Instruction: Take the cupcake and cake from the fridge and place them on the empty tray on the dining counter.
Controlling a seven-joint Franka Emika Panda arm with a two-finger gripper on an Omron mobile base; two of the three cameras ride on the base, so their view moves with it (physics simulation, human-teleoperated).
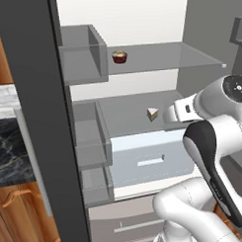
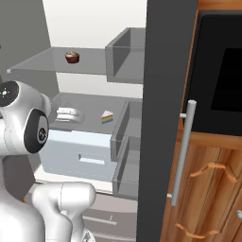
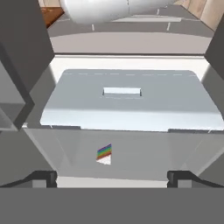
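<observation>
Fridge (image 1: 139, 23) open, centre frame in both base views. Cupcake (image 1: 120, 57) on upper shelf (image 1: 190, 59), upper centre-left. Cake (image 1: 152, 114) on the shelf below, mid-frame, just left of the gripper (image 1: 168, 114). Crisper drawer (image 1: 154, 161) under that shelf. Door bins (image 1: 83, 55) left of frame.

The fridge (image 1: 34, 121) door looks matt grey metal. Inside it, the shelves (image 1: 160, 57) look like smooth translucent plastic. Beside the fridge, the cabinet (image 2: 208, 189) is glossy wood.
</observation>
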